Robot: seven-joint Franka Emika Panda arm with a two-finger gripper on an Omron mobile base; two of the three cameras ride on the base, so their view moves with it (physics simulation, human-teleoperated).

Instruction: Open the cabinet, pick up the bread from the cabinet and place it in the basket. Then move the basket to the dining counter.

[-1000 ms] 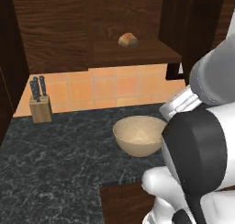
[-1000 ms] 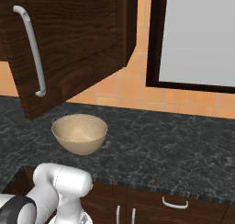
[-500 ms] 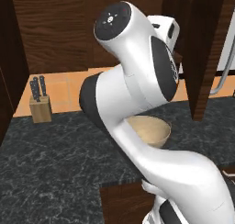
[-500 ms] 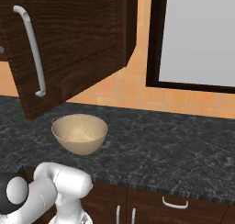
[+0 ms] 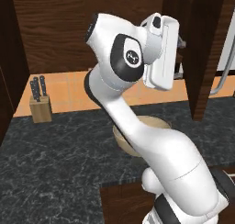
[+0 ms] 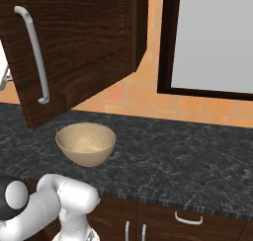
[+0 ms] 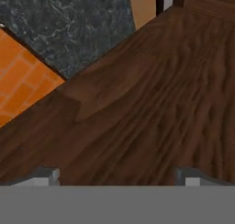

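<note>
- We see the dark brown wood-grain wall cabinet (image 6: 84,42) with its door swung open, the long silver bar handle (image 6: 34,55) running upright along the door's free edge.
- Our tool (image 7: 117,175) is up at the cabinet, jaws spread wide and empty, dark wood grain close ahead of the tips.
- Below the tool, the round tan bowl-shaped basket (image 6: 85,143) with a speckled beige inside sits on the black speckled stone desk (image 6: 188,161).
- Orange tiled wall (image 6: 123,99) runs behind the desk; a wooden knife block (image 5: 40,107) stands far off to the tool's left.
</note>
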